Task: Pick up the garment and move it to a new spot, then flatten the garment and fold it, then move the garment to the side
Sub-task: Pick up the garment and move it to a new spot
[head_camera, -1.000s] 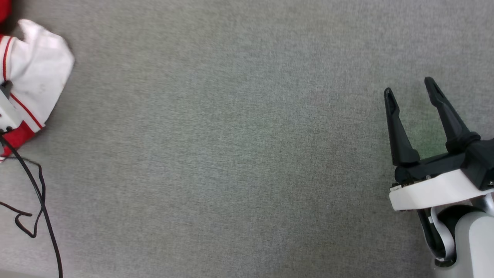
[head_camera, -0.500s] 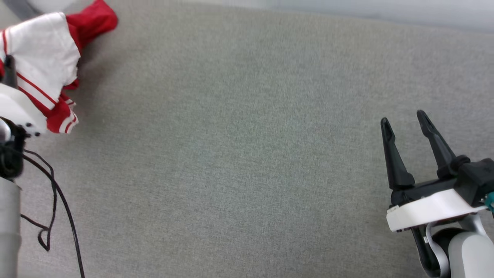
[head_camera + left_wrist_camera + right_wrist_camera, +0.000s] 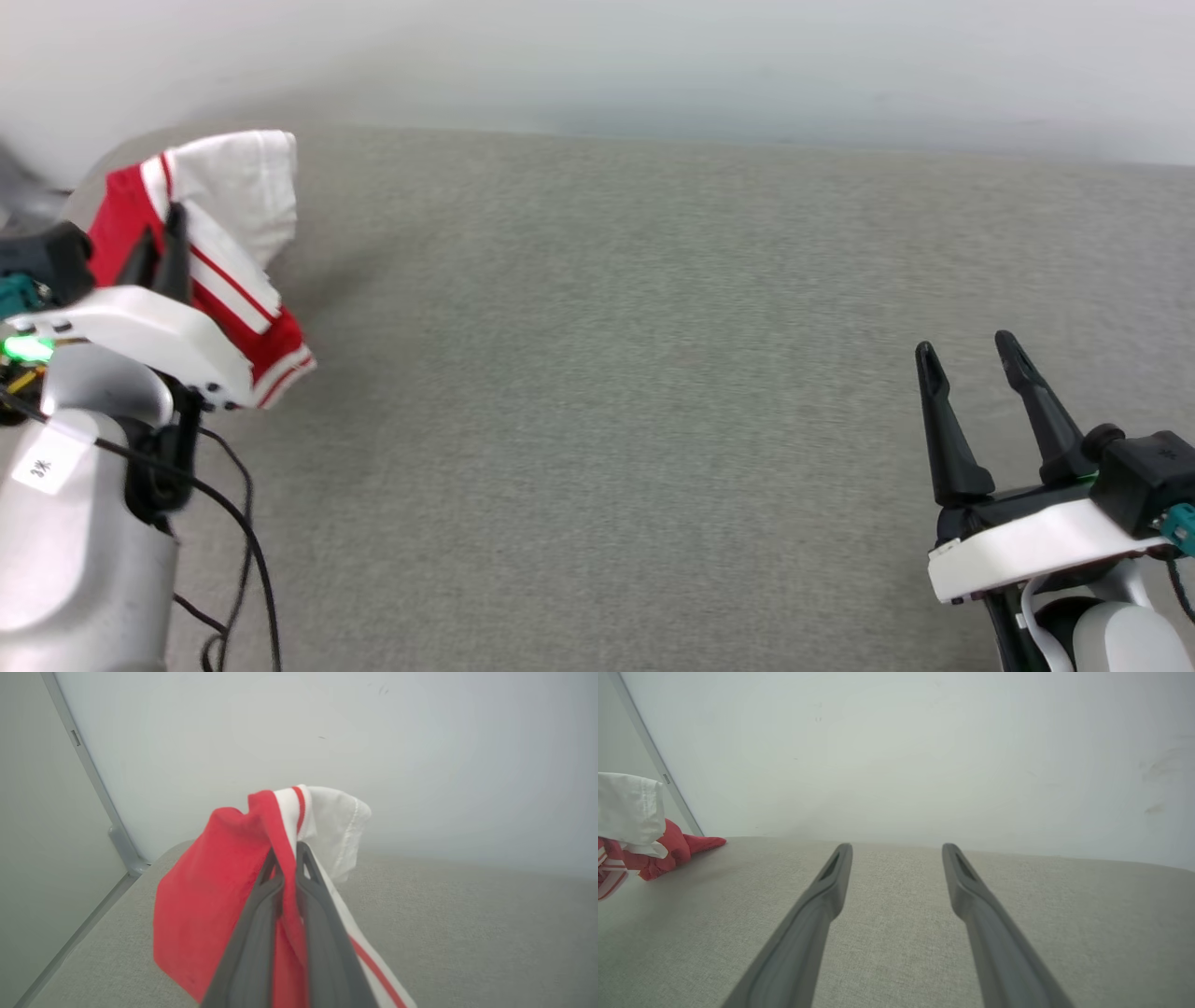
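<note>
At table's far-left corner, near the wall [image 3: 597, 56]: left pincer [image 3: 159, 229] is clenched on the shirt [image 3: 238, 201], with a fold of red cloth pinched between its two dark fingers.

- Shirt is bunched, not flat. White sleeve sits on top and flops over toward the table's middle. Red body droops below the grip.
- Long axis in the head view runs from the white sleeve at the table's far edge down to the red-and-white striped trim at the near end.
- Right wrist view shows a red tip of the shirt lying on the table, pointing along the far edge. Most of the rest looks lifted off the table; can't tell how much.
- Cloth is soft knit, creased, with a stitched hem on the sleeve.

Right pincer [image 3: 964, 343] is released at the table's near-right side, fingers spread and pointing at the far edge, nothing between them, well apart from the shirt.

Table [image 3: 607, 373] is covered in grey woven fabric with a fine weave. Wall is plain and pale. Black cable [image 3: 252, 523] loops off the left arm over the table's near-left part.
</note>
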Controlling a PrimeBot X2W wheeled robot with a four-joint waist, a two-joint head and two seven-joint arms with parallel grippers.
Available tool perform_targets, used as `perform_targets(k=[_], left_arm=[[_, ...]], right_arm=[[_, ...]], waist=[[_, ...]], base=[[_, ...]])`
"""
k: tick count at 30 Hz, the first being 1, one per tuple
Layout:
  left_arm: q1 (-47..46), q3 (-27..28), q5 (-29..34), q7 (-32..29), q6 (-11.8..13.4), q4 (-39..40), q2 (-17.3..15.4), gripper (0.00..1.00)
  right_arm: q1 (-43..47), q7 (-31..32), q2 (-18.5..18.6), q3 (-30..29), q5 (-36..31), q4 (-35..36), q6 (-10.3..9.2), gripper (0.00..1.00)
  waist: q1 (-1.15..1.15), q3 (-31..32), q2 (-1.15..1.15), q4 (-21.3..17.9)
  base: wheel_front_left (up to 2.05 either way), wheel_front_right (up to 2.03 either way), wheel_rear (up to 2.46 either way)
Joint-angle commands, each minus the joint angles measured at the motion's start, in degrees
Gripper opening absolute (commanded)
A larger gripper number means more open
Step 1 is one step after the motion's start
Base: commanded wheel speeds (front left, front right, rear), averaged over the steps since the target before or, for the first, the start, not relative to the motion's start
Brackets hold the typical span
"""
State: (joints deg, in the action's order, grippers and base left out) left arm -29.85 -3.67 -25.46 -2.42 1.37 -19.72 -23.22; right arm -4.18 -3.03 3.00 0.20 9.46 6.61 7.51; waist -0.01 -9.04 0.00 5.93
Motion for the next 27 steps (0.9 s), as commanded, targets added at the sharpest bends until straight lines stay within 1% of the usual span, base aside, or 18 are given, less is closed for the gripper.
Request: perform_targets(k=[1, 5, 10, 13, 17, 22, 24, 27], left_arm=[[1.62, -0.38, -0.57, -0.52, 0.12, 1.49, 0.68, 0.0], [5.31, -1.56, -1.42, -2.2, 0.57, 6.78, 2.28, 0.0], [9.1, -6.23, -0.73, -5.48, 0.17, 12.88, 4.64, 0.0], [10.01, -10.14, -0.38, -7.67, -1.12, 15.52, 6.36, 0.0], [9.38, -15.78, 0.02, -10.06, -3.63, 17.02, 8.77, 0.0], [7.57, -23.75, 0.94, -12.33, -6.5, 16.73, 12.28, 0.0], [7.17, -26.98, 0.99, -13.34, -7.21, 16.02, 13.54, 0.0], [6.86, -31.61, 1.41, -14.29, -8.04, 14.53, 14.3, 0.0]], right_arm=[[0.76, -0.37, -0.18, 0.18, 0.74, -0.34, -0.04, 1.0], [1.26, -0.79, -0.17, 0.25, 1.34, -0.94, -0.04, 1.0], [1.75, -1.18, -0.17, 0.47, 2.03, -1.66, -0.04, 1.0], [1.69, -1.32, -0.18, 0.46, 2.19, -1.82, -0.04, 1.0], [1.41, -1.48, -0.18, 0.62, 2.53, -1.67, -0.04, 1.0], [0.59, -1.86, -0.17, 0.82, 3.19, -1.47, -0.04, 1.0], [0.26, -2.03, -0.18, 0.89, 3.35, -1.38, -0.04, 1.0], [-0.56, -2.71, -0.17, 0.94, 3.75, -1.62, -0.04, 1.0]], waist=[[0.01, 1.53, 0.0, -2.9], [0.01, 2.3, 0.0, -6.52], [0.01, 2.5, 0.0, -10.94], [0.01, 2.16, 0.0, -13.17], [0.01, 1.1, 0.0, -15.49], [0.01, -1.24, 0.0, -17.11], [0.01, -2.52, 0.0, -17.46], [0.01, -4.33, 0.0, -17.65]], base=[[0.0, 0.0, 0.0], [0.0, 0.0, 0.0], [0.0, 0.0, 0.0], [0.0, 0.0, 0.0], [0.0, 0.0, 0.0], [0.0, 0.0, 0.0], [0.0, 0.0, 0.0], [0.0, 0.0, 0.0]])
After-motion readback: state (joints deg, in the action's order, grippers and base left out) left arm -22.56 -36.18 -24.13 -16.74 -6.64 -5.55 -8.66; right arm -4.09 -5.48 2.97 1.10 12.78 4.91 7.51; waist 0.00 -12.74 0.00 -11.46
